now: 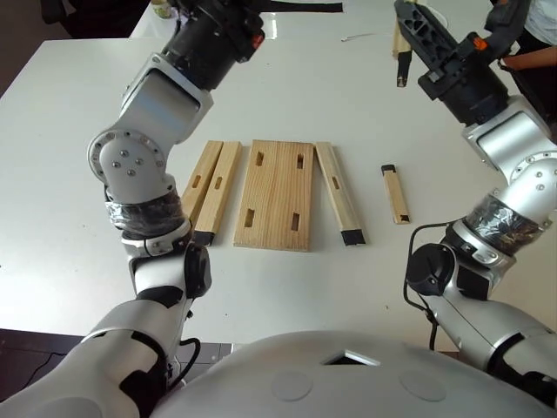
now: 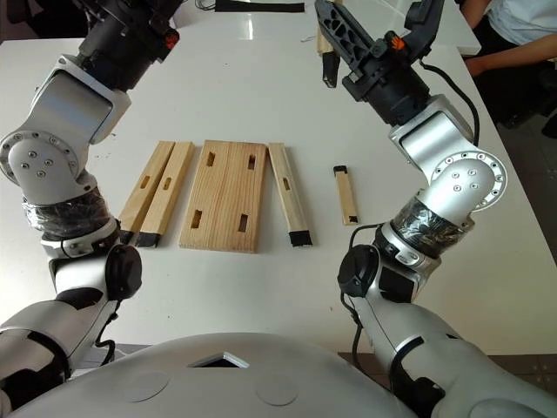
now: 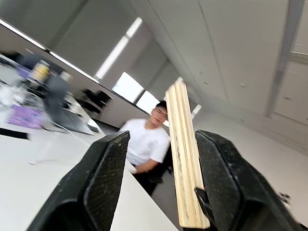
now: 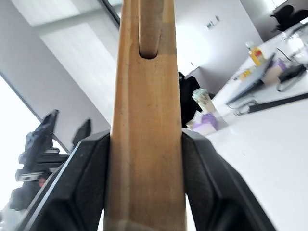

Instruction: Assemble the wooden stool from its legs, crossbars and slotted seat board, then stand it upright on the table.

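Note:
The slotted seat board (image 1: pixel 277 196) lies flat mid-table. Two legs (image 1: pixel 211 190) lie side by side to its left, and a third leg (image 1: pixel 339 193) lies along its right edge. A short crossbar (image 1: pixel 396 196) rests further right. My right gripper (image 4: pixel 147 139) is raised over the far right of the table, shut on a slotted leg (image 1: pixel 400 48) with a black tip. My left gripper (image 3: pixel 161 137) is raised above the far left. Its fingers are apart, with nothing between them.
The white table (image 1: pixel 70 131) has bare room on both sides of the parts and in front of them. A person's arm (image 1: pixel 533 57) rests at the far right corner. A black strip (image 2: pixel 259 6) and a thin cable (image 1: pixel 357 37) lie near the far edge.

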You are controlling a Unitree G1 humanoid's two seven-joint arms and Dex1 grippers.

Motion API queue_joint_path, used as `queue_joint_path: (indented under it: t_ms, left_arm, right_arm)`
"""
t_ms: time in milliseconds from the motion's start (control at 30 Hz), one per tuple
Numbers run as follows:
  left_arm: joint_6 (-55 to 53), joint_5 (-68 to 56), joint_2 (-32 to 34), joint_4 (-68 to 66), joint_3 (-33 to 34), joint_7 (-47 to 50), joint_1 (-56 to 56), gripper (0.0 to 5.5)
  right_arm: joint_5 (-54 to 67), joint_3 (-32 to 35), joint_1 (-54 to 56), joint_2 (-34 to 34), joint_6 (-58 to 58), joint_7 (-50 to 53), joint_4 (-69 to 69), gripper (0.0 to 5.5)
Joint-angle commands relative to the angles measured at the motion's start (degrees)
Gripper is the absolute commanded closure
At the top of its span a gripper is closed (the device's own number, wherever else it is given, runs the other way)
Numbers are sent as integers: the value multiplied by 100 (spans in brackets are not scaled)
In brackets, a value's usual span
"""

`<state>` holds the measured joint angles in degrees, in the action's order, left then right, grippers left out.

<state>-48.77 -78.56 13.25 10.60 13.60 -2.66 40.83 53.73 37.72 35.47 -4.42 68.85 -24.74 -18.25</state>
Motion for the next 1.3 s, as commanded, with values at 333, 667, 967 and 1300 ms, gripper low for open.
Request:
queue_joint_path:
  t_ms: [333, 667, 967, 1300]
  left_arm:
    - [-1594, -1321, 1047, -909, -87, -1435, 997, 297]
    - [-1823, -1107, 1659, -619, -77, -2479, 677, 297]
    - [-1693, -1290, 1555, -120, -100, -2322, 302, 297]
    - [-1416, -1170, 1508, 14, -174, -2163, 179, 297]
  right_arm:
    - [1473, -990, -1002, -1528, -479, -1547, -448, 344]
    - [1441, -1750, -1013, -2759, -617, -2734, -146, 344]
    - [844, -2744, -1015, -3258, -1015, -3571, -119, 344]
    - [1091, -2595, -1056, -3251, -1055, -3367, -30, 344]
